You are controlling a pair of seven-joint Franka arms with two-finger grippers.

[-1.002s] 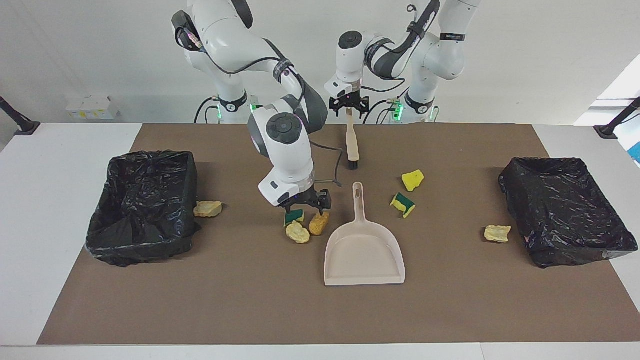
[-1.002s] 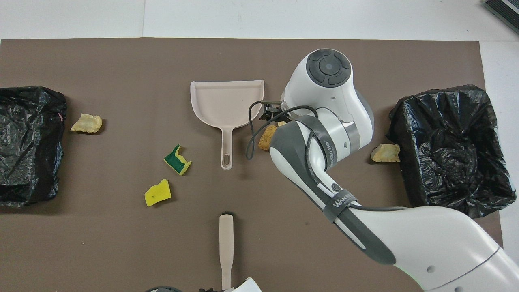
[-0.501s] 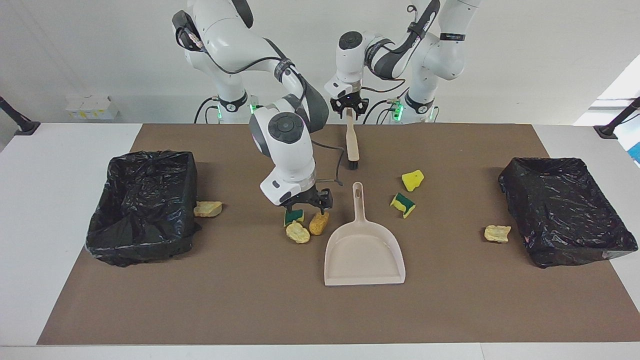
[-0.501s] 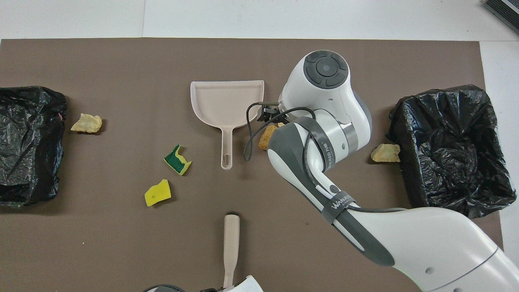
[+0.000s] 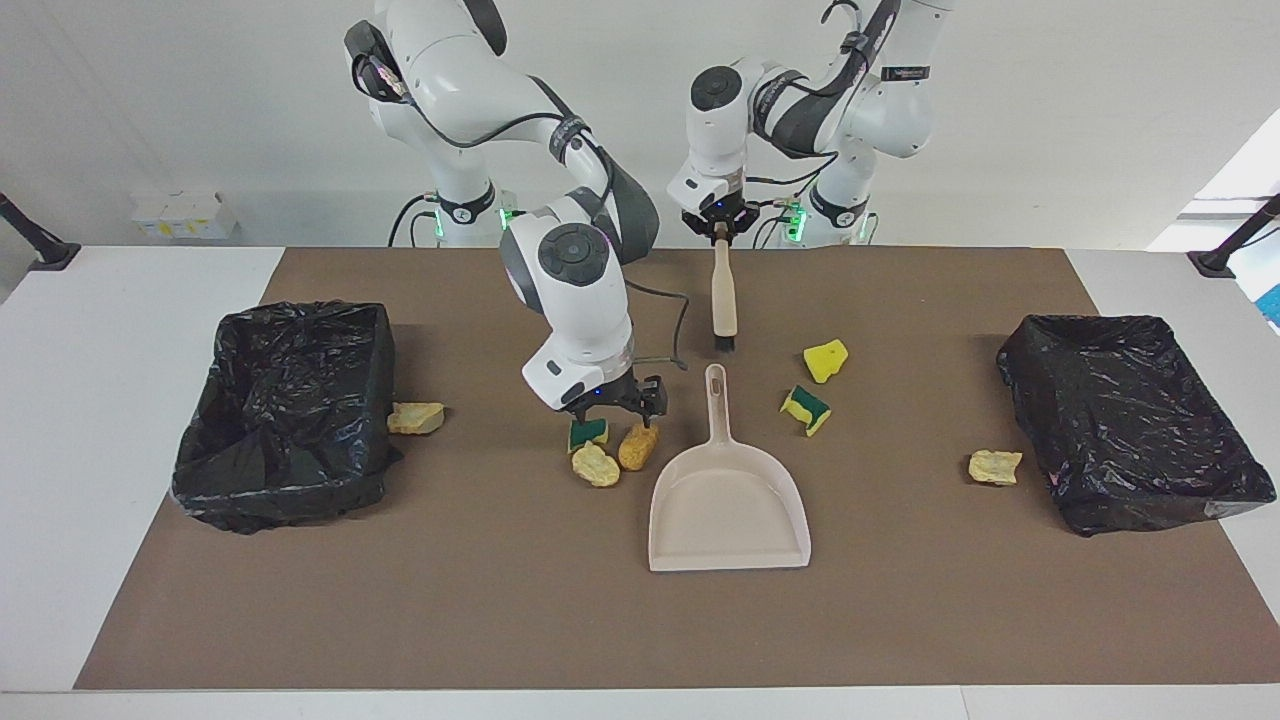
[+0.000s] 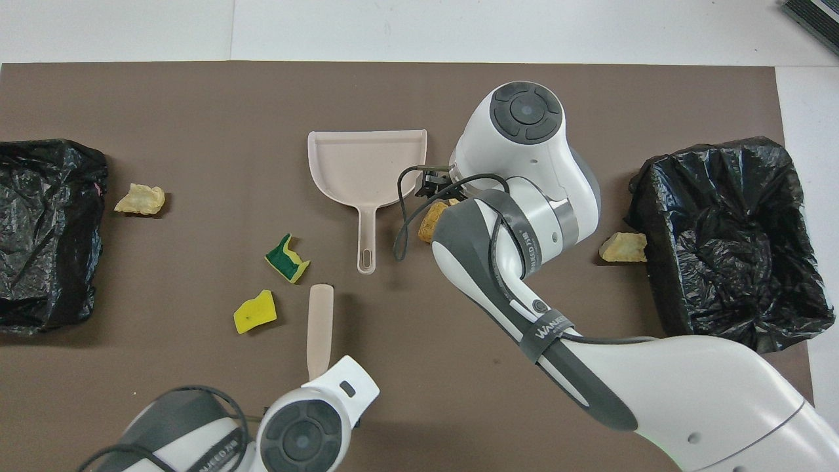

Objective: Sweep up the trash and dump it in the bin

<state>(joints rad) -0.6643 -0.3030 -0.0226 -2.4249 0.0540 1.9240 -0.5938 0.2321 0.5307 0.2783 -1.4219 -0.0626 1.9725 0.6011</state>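
1. Brown matting is laid over the white table [image 5: 120,400], and a black-lined bin is set at each end: one at the right arm's end [image 5: 285,410], one at the left arm's end [image 5: 1130,420].
2. Seven pieces of trash are seen on the mat, none in a bin. Three are bunched at mid-frame in the facing view: a green-and-yellow chunk [image 5: 588,432], a tan chunk [image 5: 596,466] and an orange-brown chunk [image 5: 638,446]. One tan piece [image 5: 415,417] lies touching or just beside the bin at the right arm's end, and another [image 5: 995,466] just beside the other bin. A yellow piece [image 5: 825,360] and a yellow-and-green piece [image 5: 806,409] lie between the dustpan handle and the left arm's end.
3. An empty dustpan [image 5: 728,505] lies flat in the centre of the frame, handle toward the robots, with nothing holding it.
4. A brush [image 5: 722,300] is pinched at its handle end by the left hand [image 5: 720,225] in the upper middle of the frame, bristles down just above the mat, close to the dustpan handle.
5. The right hand [image 5: 610,400] is held over the bunched three, fingers spread; contact cannot be told.
6. The step in hand is judged to be bringing the brush to the trash. The dustpan would best be steadied first, its open edge kept flat, and the light foam pushed with short low strokes so that nothing rolls past the rim.
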